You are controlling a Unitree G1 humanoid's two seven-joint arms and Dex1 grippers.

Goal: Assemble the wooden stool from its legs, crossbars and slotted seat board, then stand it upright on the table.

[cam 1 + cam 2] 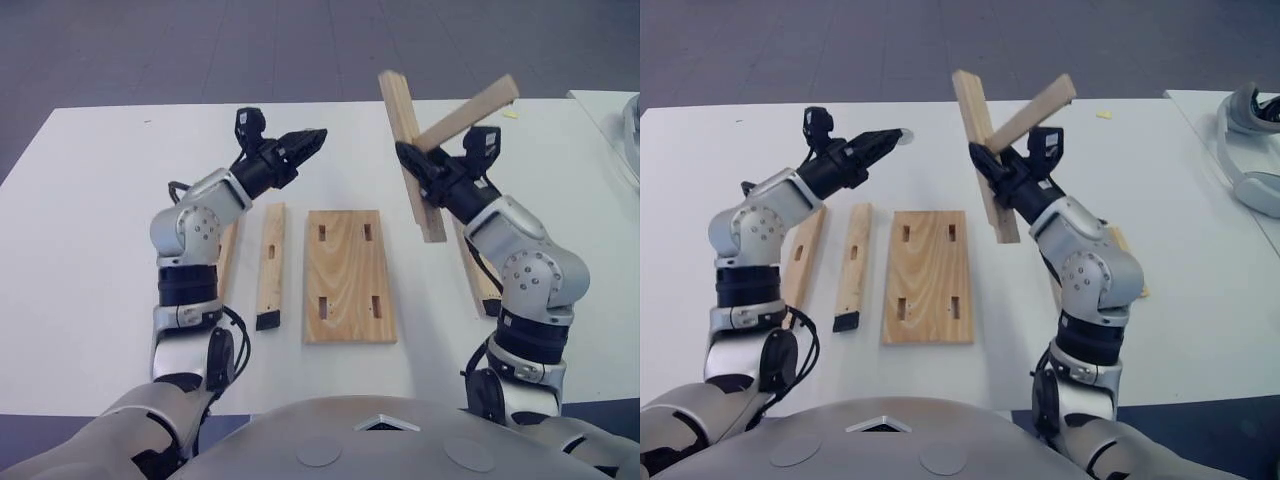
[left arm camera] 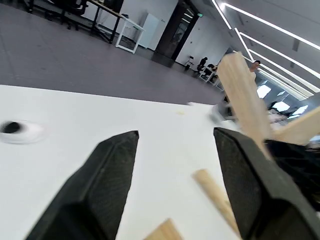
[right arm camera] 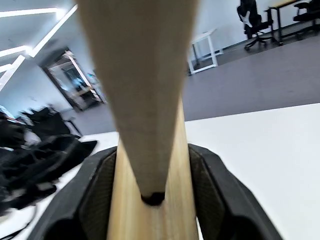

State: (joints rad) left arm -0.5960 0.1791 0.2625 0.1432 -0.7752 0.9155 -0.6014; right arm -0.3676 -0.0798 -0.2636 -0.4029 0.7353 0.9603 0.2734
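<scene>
Wooden leg (image 1: 400,110) held near-upright, crossbar (image 1: 475,108) slanting rightward.

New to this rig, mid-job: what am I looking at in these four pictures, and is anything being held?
It is a humanoid robot with two arms. Two pictures look down from its head; the other two come from a camera on each wrist. On the white table lie the slotted seat board and loose legs. The right tool holds a leg with a crossbar joined to it, raised above the table. The left tool is open and empty.
</scene>
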